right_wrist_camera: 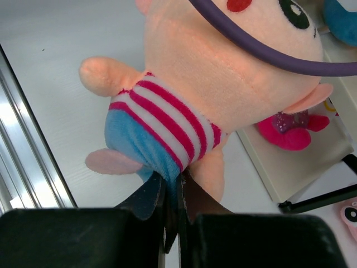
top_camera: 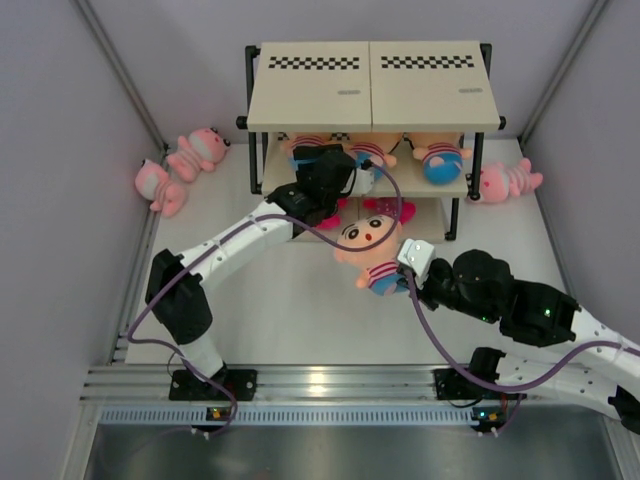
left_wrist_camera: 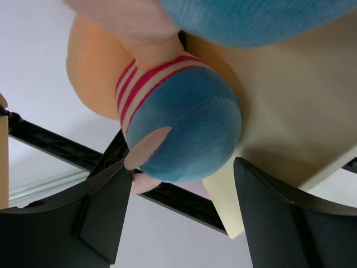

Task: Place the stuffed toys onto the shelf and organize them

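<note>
My right gripper (top_camera: 404, 268) is shut on the blue bottoms of a peach-faced doll (top_camera: 367, 245) and holds it over the table in front of the shelf (top_camera: 372, 85). In the right wrist view the pinch (right_wrist_camera: 174, 180) is on the blue fabric below the doll's striped shirt (right_wrist_camera: 167, 120). My left gripper (top_camera: 345, 168) reaches into the middle tier. It is open (left_wrist_camera: 183, 165), its fingers either side of the blue bottom of another doll (left_wrist_camera: 184, 120) lying on the beige board (left_wrist_camera: 301, 111). More dolls (top_camera: 440, 160) lie on that tier. A magenta toy (top_camera: 385, 208) sits on the lowest board.
Two pale pink striped animals (top_camera: 200, 150) (top_camera: 160, 186) lie on the table left of the shelf, and one (top_camera: 510, 181) lies at its right. Black shelf posts (left_wrist_camera: 50, 146) cross the left wrist view. A purple cable (right_wrist_camera: 262, 49) runs over the held doll's face. The magenta toy (right_wrist_camera: 290, 126) lies beyond it.
</note>
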